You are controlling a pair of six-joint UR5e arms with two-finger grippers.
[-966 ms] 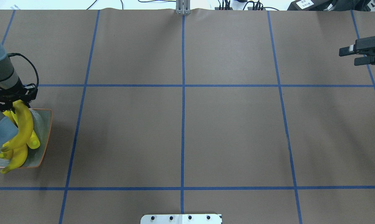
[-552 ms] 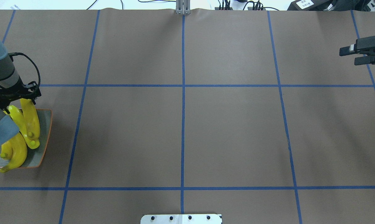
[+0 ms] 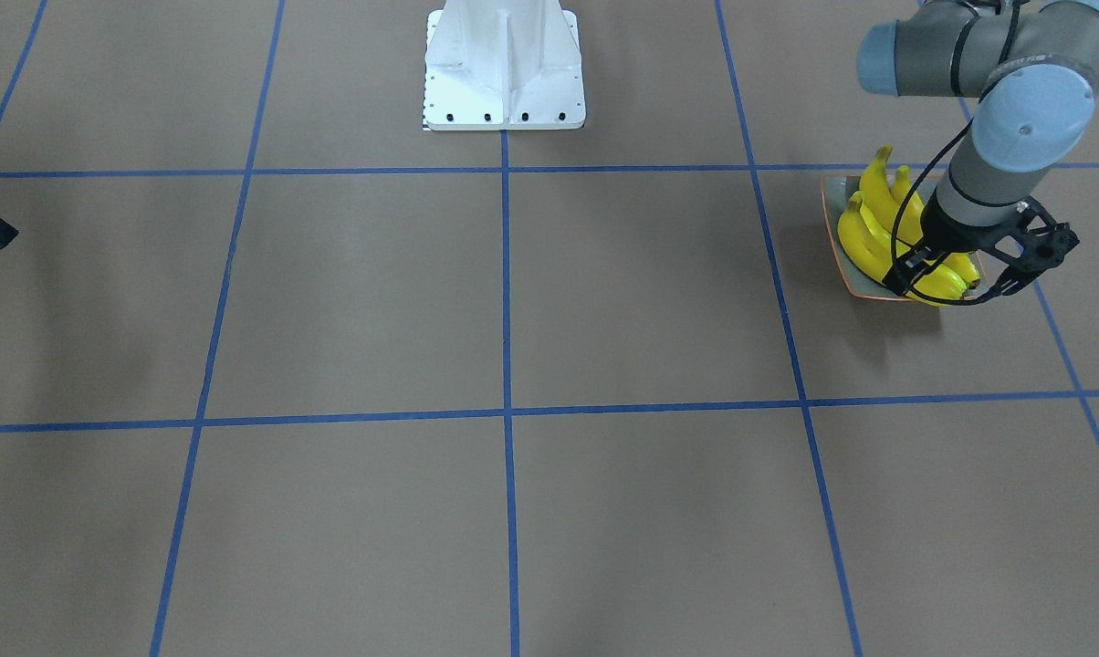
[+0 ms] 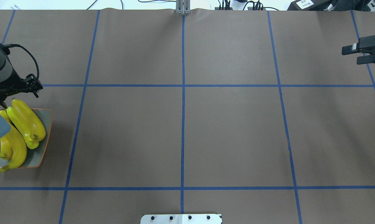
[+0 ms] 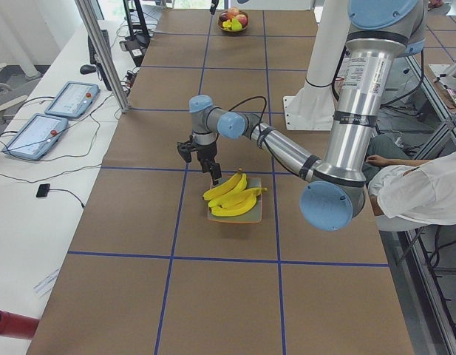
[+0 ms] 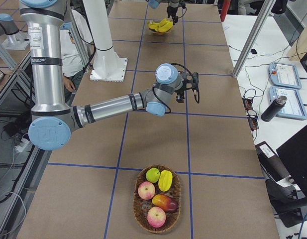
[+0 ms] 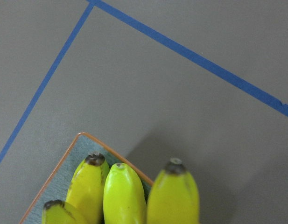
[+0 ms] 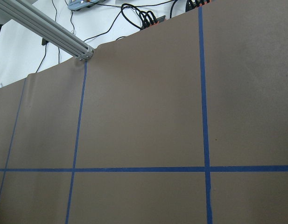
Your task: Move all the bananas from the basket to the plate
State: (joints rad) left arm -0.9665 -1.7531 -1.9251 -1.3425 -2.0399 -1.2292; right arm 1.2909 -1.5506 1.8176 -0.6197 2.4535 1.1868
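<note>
Four glossy, bright-yellow bananas (image 4: 22, 130) with dark tips lie heaped on the grey-green, orange-rimmed plate (image 4: 46, 123). The left gripper (image 5: 213, 174) hangs just above one end of the heap, and its jaws stand wide open. The right gripper (image 4: 351, 54), well apart, has its jaws spread.

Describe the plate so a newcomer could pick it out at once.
On the brown, blue-gridded table, go to the end on the robot's left. The plate sits there under a pile of yellow bananas. It is square and grey-green with a thin orange rim, unlike the round wicker basket at the opposite end.
</note>
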